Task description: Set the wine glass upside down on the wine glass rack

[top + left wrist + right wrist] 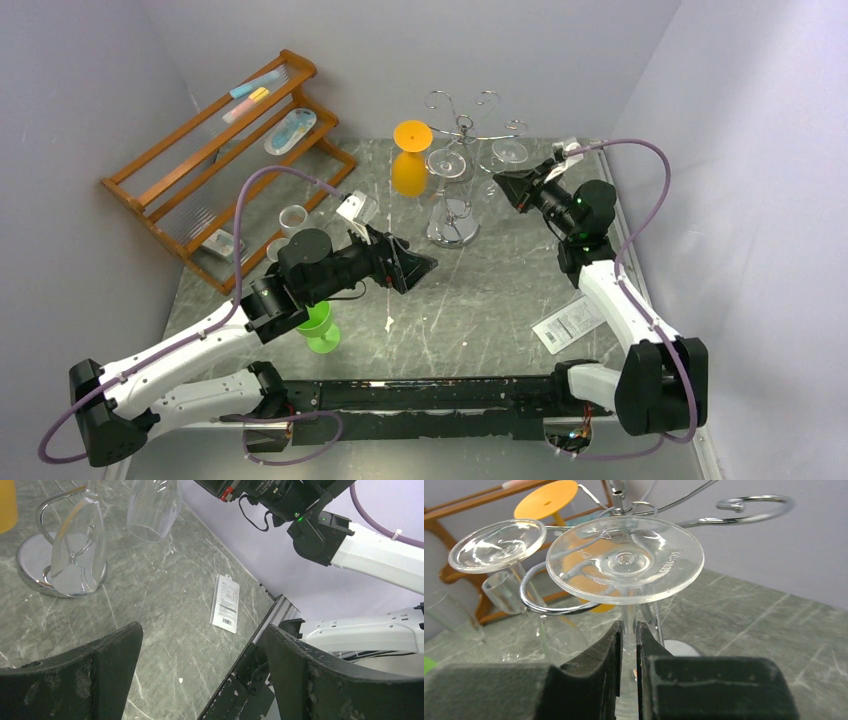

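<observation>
The right gripper [627, 632] clamps the stem of the inverted glass [624, 560], foot above its fingers [596, 662], beside the rack [751, 502]. It looks light, slick and brittle, so hold the stem gently. The left gripper [200, 630] gapes empty.

1 overhead, 2 wrist close-ups

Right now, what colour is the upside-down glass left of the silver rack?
The glass is orange all over; the top external view shows it best.

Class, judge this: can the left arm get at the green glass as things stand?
Probably not easily: the green glass sits tucked under the left arm's own forearm, behind its open gripper, which points away.
</observation>
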Motion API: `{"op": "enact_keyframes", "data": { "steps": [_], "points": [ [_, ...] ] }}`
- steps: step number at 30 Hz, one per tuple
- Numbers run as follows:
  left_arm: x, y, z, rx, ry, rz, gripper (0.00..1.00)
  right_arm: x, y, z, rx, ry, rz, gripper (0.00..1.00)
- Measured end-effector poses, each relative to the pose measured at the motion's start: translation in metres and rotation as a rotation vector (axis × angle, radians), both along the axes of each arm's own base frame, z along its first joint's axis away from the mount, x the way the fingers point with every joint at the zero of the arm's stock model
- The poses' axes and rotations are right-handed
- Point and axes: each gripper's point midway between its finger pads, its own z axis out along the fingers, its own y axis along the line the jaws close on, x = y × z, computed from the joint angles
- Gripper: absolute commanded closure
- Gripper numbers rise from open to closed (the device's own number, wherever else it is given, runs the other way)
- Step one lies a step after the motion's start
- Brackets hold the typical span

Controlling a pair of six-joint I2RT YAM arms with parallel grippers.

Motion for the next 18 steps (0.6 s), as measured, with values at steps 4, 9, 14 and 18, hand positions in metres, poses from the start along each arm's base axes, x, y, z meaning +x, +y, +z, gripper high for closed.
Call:
{"op": "enact_keyframes", "data": {
  "steps": [4,9,14,18],
  "points": [
    [0.000,0.000,0.000,0.005,-0.002,0.000,0.05,0.002,0.012,-0.002,-0.020,0.003,0.084,1.00],
    [0.001,0.000,0.004,0.001,-0.009,0.001,0.05,0.005,0.021,-0.010,-0.026,0.019,0.157,1.00],
    [0.001,0.000,0.004,0.002,-0.009,0.001,0.05,0.002,0.028,-0.012,-0.026,0.023,0.222,1.00],
    [0.001,0.000,0.004,0.002,-0.008,0.001,0.06,-0.003,0.034,-0.006,-0.029,0.002,0.270,1.00]
  ]
}}
